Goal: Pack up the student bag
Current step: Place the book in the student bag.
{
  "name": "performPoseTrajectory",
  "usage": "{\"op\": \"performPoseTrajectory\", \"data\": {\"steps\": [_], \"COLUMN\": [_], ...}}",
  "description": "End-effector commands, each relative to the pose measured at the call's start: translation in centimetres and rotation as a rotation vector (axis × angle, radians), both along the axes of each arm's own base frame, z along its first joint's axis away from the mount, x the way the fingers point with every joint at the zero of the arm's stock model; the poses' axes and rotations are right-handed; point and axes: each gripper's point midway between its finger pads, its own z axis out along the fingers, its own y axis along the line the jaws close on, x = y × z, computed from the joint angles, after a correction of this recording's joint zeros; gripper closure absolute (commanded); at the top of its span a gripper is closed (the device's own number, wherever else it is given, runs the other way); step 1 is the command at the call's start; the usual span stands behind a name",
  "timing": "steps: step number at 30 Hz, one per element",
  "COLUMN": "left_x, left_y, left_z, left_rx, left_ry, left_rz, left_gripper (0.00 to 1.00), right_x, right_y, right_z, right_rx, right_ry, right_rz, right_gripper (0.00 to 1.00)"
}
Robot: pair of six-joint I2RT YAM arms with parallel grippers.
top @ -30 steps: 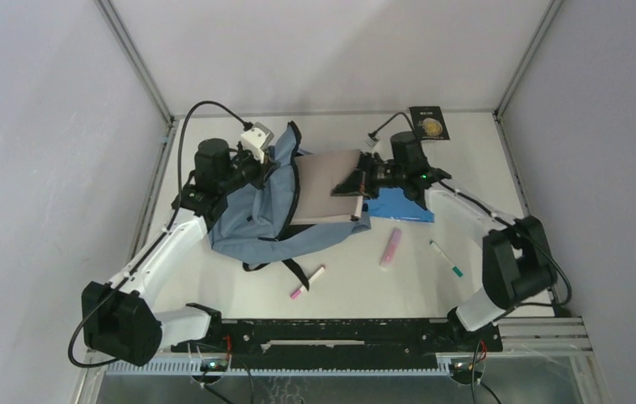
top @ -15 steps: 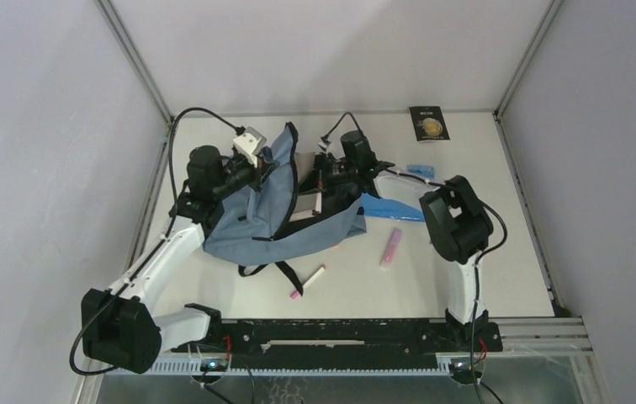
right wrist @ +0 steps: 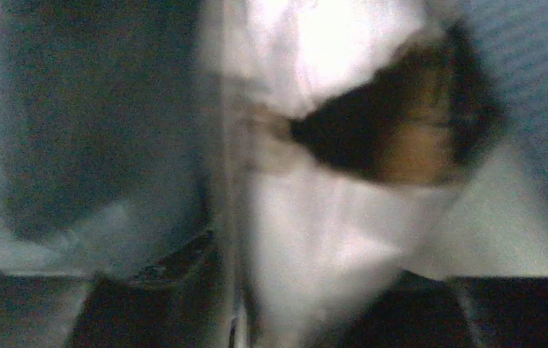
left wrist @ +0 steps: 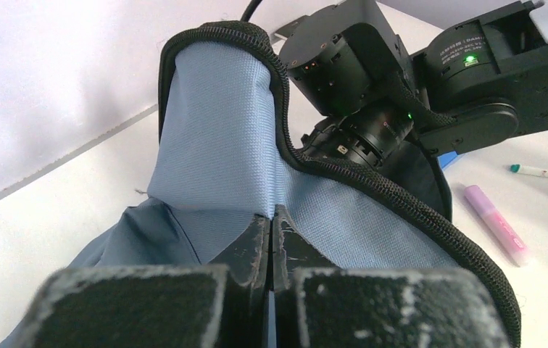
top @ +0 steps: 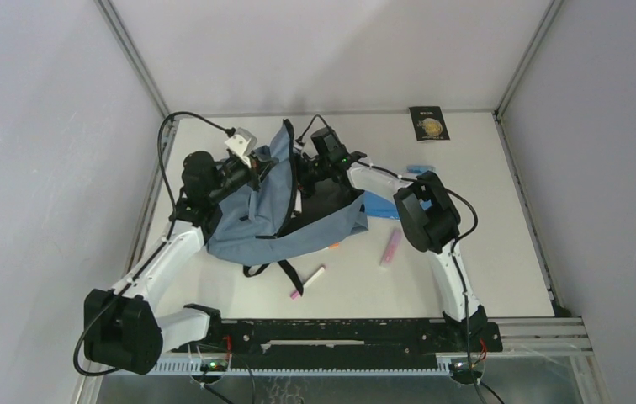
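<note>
- The student bag (top: 272, 223) lies on the tabletop (top: 491, 244), toward the left and far side. Its mouth is open to the right.
- The left claw (left wrist: 272, 235) is pressed together on the blue cloth of the bag's flap. It holds the flap up.
- The right claw (top: 303, 178) reaches into the open mouth of the bag from the right.
- The right wrist camera shows only a blur of white and dark, but that claw is partly spread, not pinching something.
- A blue folder (top: 384, 207) lies flat just right of the bag.
- 1 pink highlighter (top: 391, 247) lies on the near side of the folder, apart from the bag.
- 1 marker (top: 308, 282) with a pink cap lies near the bag's black straps (top: 285, 271).
- 1 pen (left wrist: 546, 172) with a green cap lies near the highlighter.
- A black card (top: 429, 123) sits at the far right of the tabletop, well apart from the bag.
</note>
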Motion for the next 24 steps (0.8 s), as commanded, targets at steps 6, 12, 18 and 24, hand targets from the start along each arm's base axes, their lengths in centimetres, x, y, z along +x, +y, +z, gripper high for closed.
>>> {"op": "performPoseTrajectory", "data": {"steps": [6,12,18,24], "left_x": [0.7,1.1,1.5,1.6], "left_y": [0.6,1.0,1.4,1.3], "left_z": [3.3,2.8,2.5,2.2], "left_rx": [-0.058,-0.054,-0.043,-0.058], "left_ry": [-0.144,-0.13,-0.13,-0.113], "left_rz": [0.028,0.053,0.08,0.076], "left_gripper": [1.0,1.0,1.0,1.0], "right_x": [0.1,-0.3,-1.1,-1.1], "right_y": [-2.4,-4.5,-6.4,-9.2], "right_z": [0.7,2.0,3.8,5.7], "right_rx": [-0.159,-0.231,-0.281,-0.314], "right_ry": [-0.109,-0.154,-0.215,-0.284], "right_rz": [-0.092,-0.131,-0.145,-0.202], "right_gripper": [0.07,0.0,0.0,0.0]}}
